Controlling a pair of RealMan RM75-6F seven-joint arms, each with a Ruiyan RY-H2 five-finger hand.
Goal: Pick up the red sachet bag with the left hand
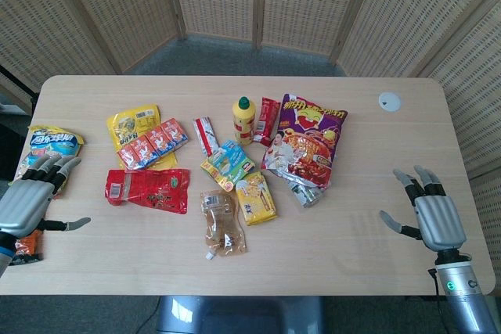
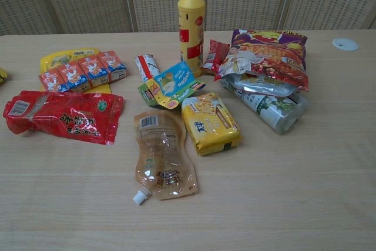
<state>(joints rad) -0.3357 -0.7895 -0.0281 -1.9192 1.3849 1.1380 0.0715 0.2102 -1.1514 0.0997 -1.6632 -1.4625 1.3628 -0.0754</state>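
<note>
The red sachet bag [image 1: 147, 189] [image 2: 63, 115] lies flat on the left part of the table, its white label end pointing left. My left hand [image 1: 31, 193] hovers over the table's left edge, well left of the bag, fingers spread and holding nothing. At the right side of the table my right hand [image 1: 427, 210] also stands open and empty, far from the bag. Neither hand shows in the chest view.
Around the bag lie a yellow pack with small red-and-blue packets [image 1: 145, 140], a clear spouted pouch [image 1: 222, 222], a yellow biscuit pack [image 1: 256, 198], a yellow bottle [image 1: 244, 119], a small red packet [image 1: 267, 120] and a large chips bag [image 1: 307, 140]. A blue snack bag [image 1: 55, 143] sits by the left hand.
</note>
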